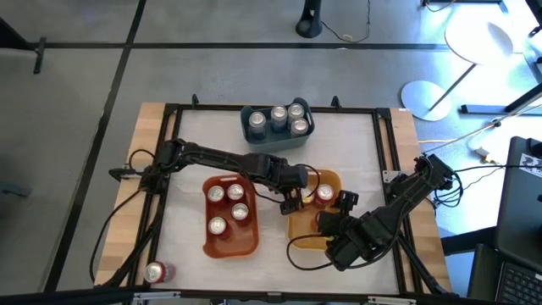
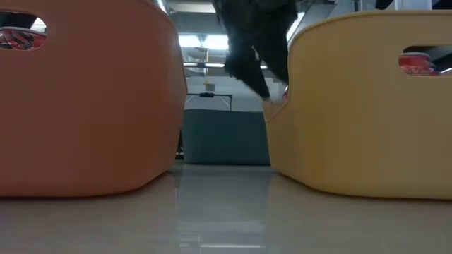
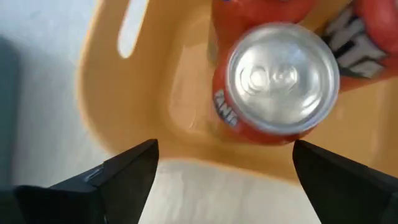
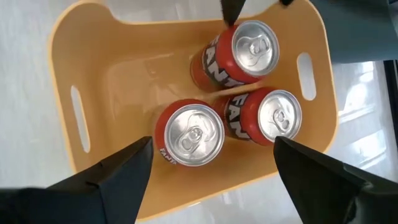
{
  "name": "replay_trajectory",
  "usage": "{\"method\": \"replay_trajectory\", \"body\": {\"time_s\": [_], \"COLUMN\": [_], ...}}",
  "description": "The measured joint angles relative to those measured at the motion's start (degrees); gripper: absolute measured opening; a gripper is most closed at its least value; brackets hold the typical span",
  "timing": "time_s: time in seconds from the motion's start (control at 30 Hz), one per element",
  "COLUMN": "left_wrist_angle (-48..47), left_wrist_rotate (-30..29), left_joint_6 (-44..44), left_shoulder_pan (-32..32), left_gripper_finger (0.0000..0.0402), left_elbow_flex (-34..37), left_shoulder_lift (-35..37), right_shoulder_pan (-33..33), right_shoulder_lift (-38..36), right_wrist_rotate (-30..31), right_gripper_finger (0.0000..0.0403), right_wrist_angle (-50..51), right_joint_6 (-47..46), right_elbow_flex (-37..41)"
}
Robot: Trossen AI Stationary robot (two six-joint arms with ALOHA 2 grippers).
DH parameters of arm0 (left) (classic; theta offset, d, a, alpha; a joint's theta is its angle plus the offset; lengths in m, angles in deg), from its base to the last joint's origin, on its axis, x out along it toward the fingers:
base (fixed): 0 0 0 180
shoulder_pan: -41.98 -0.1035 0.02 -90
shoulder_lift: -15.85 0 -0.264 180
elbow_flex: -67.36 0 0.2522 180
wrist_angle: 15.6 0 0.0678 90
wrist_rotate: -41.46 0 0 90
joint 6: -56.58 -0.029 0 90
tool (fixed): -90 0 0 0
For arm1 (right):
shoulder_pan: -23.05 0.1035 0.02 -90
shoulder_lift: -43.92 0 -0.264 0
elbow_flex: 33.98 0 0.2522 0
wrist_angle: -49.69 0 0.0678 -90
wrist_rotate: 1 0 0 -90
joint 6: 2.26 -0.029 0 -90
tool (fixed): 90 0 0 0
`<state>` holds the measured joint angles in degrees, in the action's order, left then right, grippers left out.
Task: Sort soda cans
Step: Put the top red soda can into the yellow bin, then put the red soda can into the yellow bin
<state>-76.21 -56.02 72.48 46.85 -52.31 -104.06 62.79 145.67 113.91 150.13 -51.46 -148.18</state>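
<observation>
Three orange-red cans with silver tops stand upright in the yellow bin: one near its far left corner, two beside it. My left gripper hovers open over the bin's left rim, with the nearest can standing just beyond its fingertips and not touched. My right gripper hangs open above the right rim of the same bin, clear of the cans. In the high view only one of these cans shows clearly; the arms partly hide the others.
A red-brown bin left of the yellow one holds several upright cans. A blue-grey bin at the far edge holds several silver cans. One red can lies on its side at the near left corner. A black frame rims the table.
</observation>
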Motion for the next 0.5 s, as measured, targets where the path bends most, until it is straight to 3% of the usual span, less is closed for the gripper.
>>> {"method": "replay_trajectory", "body": {"time_s": [0.2, 0.5], "left_wrist_angle": [-5.8, -29.8], "left_wrist_rotate": [-0.3, -3.7], "left_joint_6": [1.1, 12.2], "left_shoulder_pan": [1.9, 11.6], "left_gripper_finger": [0.0358, 0.0359], "left_elbow_flex": [-0.1, -0.1], "left_shoulder_lift": [7.8, 21.1], "right_shoulder_pan": [0.0, 0.0], "right_shoulder_lift": [0.0, 0.0], "right_wrist_rotate": [0.7, 2.0], "right_gripper_finger": [0.0331, 0.0331], "right_wrist_angle": [0.0, -0.1], "right_joint_6": [1.0, 1.2], "right_elbow_flex": [0.0, 0.0]}}
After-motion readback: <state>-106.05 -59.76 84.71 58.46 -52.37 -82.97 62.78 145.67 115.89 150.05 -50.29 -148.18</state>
